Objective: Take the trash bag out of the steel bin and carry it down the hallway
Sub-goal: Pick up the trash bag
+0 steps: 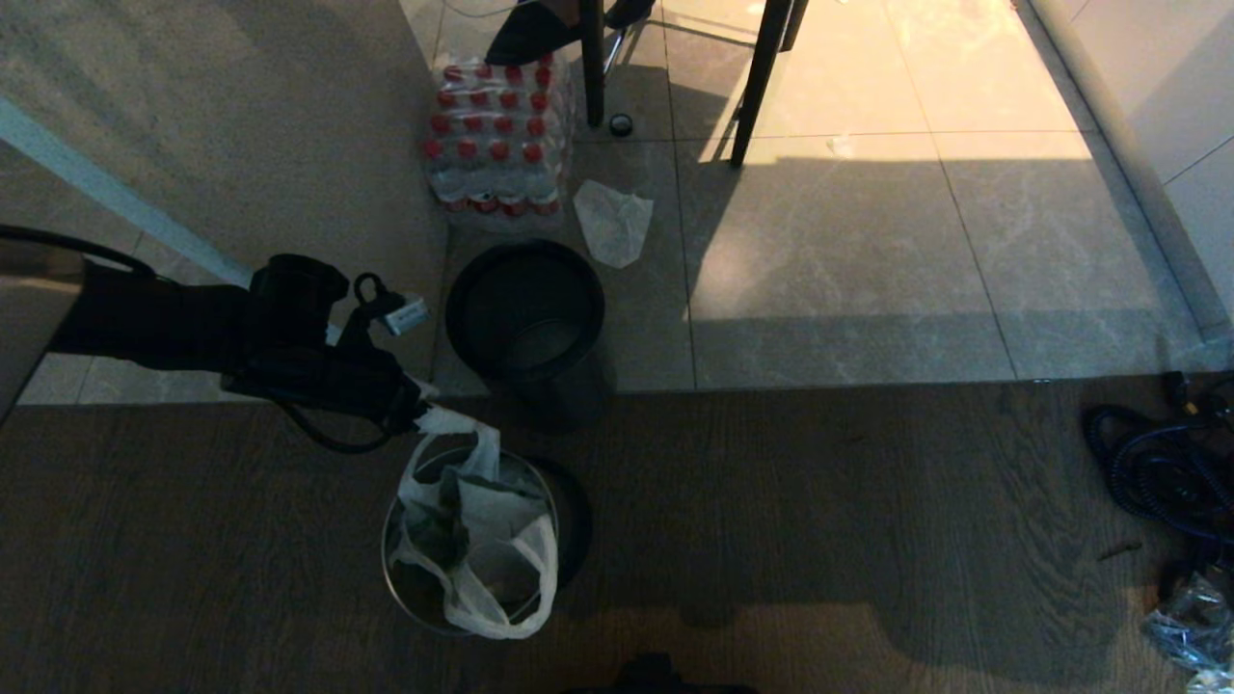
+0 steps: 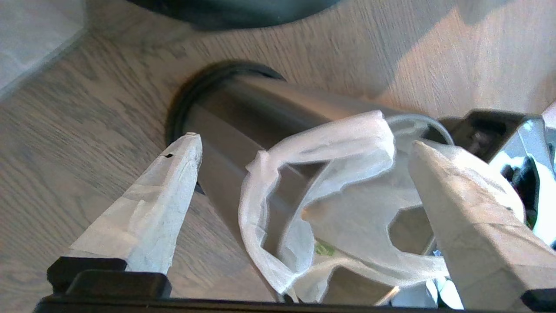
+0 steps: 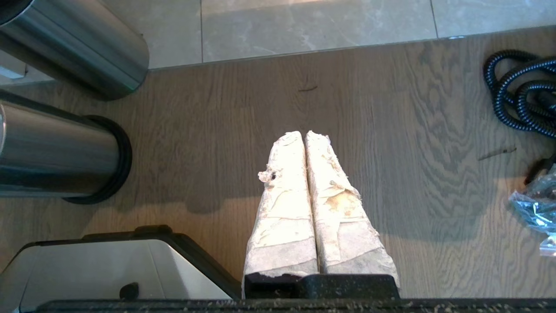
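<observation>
Two fingers of my left gripper (image 2: 304, 148) spread wide, straddling a handle loop of the trash bag (image 1: 477, 525), which sits inside the steel bin (image 1: 390, 564). Best move: close on the loop, lift straight up. Right gripper (image 3: 306, 137) pressed together, parked beside the bin.

head dim, foreground shadowed | sunlit tiles (image 1: 868, 87) glare | wrist views bright

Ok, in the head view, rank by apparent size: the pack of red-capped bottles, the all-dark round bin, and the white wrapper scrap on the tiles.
1-2. All-dark round bin and shrink-wrapped pack of red-capped bottles: too alike to rank.
3. Flat white wrapper scrap, clearly smallest.
</observation>
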You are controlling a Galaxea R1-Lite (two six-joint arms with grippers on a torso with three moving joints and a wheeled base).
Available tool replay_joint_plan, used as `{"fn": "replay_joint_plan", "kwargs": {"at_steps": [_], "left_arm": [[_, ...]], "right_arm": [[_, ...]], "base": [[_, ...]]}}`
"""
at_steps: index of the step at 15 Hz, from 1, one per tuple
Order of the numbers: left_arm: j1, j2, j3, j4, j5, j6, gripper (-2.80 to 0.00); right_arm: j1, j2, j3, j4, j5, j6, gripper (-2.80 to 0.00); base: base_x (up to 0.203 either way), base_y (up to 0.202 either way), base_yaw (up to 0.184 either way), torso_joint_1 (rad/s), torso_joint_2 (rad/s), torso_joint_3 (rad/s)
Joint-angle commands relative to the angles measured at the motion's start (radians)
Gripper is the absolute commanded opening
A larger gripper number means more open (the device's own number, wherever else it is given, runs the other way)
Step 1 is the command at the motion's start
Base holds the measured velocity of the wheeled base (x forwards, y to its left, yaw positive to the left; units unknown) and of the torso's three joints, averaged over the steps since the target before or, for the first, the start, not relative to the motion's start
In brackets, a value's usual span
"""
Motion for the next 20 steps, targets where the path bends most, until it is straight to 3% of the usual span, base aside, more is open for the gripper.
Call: {"fn": "replay_joint_plan", "kwargs": {"at_steps": [1,2,8,16,20], "left_arm": [[-0.008,-0.002,-0.009,0.021,-0.004,0.016,0.0],[-0.023,0.002,-0.004,0.077,-0.004,0.038,0.0],[-0.049,0.01,0.069,0.07,0.002,0.041,0.0],[-0.026,0.078,-0.054,0.028,0.007,0.033,0.0],[-0.03,0.071,-0.008,0.073,0.007,0.039,0.0]], "right_arm": [[0.0,-0.002,0.0,0.0,0.0,0.0,-2.8],[0.0,-0.002,0.0,0.0,0.0,0.0,-2.8],[0.0,-0.002,0.0,0.0,0.0,0.0,-2.8],[0.0,-0.002,0.0,0.0,0.0,0.0,-2.8],[0.0,-0.002,0.0,0.0,0.0,0.0,-2.8]], "base": [[0.0,0.0,0.0,0.0,0.0,0.0],[0.0,0.0,0.0,0.0,0.0,0.0],[0.0,0.0,0.0,0.0,0.0,0.0],[0.0,0.0,0.0,0.0,0.0,0.0],[0.0,0.0,0.0,0.0,0.0,0.0]]}}
